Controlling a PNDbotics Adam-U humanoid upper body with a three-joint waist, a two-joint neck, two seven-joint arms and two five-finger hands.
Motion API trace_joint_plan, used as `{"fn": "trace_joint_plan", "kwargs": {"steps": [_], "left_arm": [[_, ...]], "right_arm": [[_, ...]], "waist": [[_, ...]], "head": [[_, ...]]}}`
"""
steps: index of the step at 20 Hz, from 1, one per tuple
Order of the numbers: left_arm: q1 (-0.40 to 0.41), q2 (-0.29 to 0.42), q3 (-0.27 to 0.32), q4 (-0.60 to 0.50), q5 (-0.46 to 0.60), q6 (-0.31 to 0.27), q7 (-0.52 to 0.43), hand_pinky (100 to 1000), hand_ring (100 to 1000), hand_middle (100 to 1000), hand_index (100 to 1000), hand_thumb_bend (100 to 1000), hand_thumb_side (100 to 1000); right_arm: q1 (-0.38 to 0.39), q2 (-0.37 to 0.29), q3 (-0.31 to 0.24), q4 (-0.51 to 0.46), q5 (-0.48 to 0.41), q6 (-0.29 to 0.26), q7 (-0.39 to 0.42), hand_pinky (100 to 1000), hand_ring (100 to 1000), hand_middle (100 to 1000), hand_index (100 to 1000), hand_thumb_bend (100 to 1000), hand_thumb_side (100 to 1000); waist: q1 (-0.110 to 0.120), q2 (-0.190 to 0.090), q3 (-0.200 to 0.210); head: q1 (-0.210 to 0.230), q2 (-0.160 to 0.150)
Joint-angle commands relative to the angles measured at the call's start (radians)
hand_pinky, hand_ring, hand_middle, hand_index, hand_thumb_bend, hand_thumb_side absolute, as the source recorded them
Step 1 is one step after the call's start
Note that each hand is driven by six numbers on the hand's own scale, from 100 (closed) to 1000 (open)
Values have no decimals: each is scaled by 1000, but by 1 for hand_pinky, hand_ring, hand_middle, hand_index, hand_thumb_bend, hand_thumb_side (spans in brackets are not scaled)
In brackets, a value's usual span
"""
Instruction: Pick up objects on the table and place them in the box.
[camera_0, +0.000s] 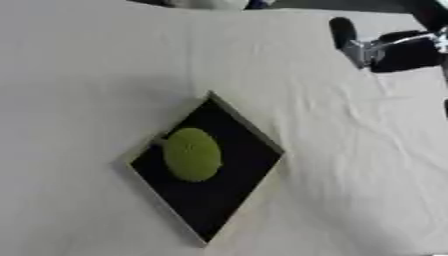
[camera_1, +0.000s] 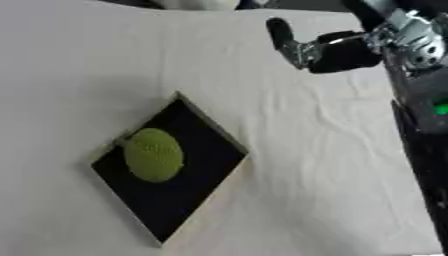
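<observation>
The box (camera_0: 229, 200), a shallow black tray with pale walls, sits turned like a diamond on the white cloth (camera_0: 87, 75), and a round green object (camera_0: 192, 154) already lies inside it toward its left corner. The right hand (camera_1: 328, 49) hangs at the far right above the cloth, well apart from the box, holding nothing; one finger (camera_1: 280, 31) points up, but whether the rest are apart or curled I cannot tell, since the palm blocks them. No other loose object shows on the cloth, so the sensible move is probably to draw the hand clear without brushing the box. The left hand is out of sight, and the arm is cut off by the right edge.
</observation>
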Motion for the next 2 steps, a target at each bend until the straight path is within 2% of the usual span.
{"fn": "trace_joint_plan", "kwargs": {"steps": [1,2], "left_arm": [[-3,25,13,-19,-4,-1,9,496,608,626,657,100,461],[-3,25,13,-19,-5,-1,9,496,608,626,657,100,461]], "right_arm": [[21,-25,-92,-50,-58,50,-52,746,774,783,826,100,100],[33,-20,-117,-60,-74,65,-68,743,771,781,825,100,100]], "waist": [[8,-21,-4],[8,-20,-6]], "head": [[8,-8],[9,-8]]}}
